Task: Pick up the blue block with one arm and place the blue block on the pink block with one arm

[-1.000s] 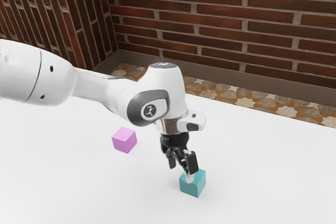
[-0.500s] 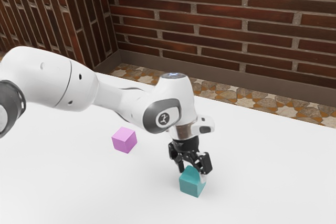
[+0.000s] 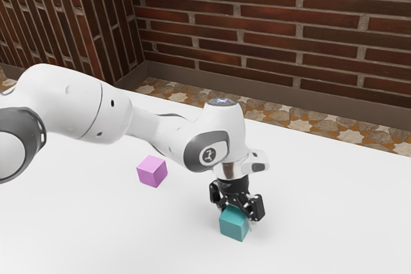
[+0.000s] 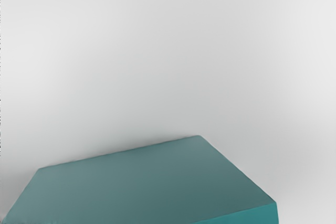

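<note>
**Blue block.** The blue block (image 3: 232,225), teal in shade, rested flat on the white desk (image 3: 327,190), toward the front of the desk as the exterior view showed it. One vertical edge faced the exterior camera, so two side faces and part of the top face were visible. In the wrist view, the blue block (image 4: 152,187) lay directly under the hand. Its top face was level, and bare desk (image 4: 157,51) surrounded it.

**Gripper.** The black gripper (image 3: 239,207) pointed straight down over the block. The fingers (image 3: 254,208) stood spread wide at the level of the block's upper edge, with the top of the block between them. No closure on the block's sides was visible. The block sat on the desk surface and was not lifted.

**Pink block.** The pink block (image 3: 151,171) sat on the desk toward the exterior view's left of the blue block and farther back. It was well apart from the blue block and from the gripper, and nothing rested on it.

**Arm.** The white arm (image 3: 115,123) entered from the exterior view's left, passed above the pink block and bent down at the wrist joint (image 3: 209,153) to the gripper.

**Surroundings.** A red brick wall (image 3: 270,24) stood behind the desk, and a strip of patterned floor tile (image 3: 321,123) ran along its base.
</note>
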Motion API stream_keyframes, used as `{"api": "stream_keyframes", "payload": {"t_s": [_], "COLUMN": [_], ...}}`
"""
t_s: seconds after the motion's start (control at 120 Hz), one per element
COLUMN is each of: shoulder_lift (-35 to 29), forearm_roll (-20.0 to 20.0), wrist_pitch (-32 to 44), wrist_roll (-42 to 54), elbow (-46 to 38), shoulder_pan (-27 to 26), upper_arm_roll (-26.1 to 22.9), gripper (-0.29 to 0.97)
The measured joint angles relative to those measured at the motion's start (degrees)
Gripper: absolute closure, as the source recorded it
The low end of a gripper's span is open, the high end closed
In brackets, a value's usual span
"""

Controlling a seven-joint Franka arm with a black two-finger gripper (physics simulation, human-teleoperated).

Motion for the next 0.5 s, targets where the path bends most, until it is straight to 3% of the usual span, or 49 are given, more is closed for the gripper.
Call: {"api": "stream_keyframes", "payload": {"t_s": [0.5], "shoulder_lift": [-0.6], "forearm_roll": [0.1], "wrist_pitch": [0.0], "wrist_roll": [-3.5], "elbow": [-0.3], "shoulder_pan": [-1.1], "upper_arm_roll": [1.0], "gripper": [0.22]}}
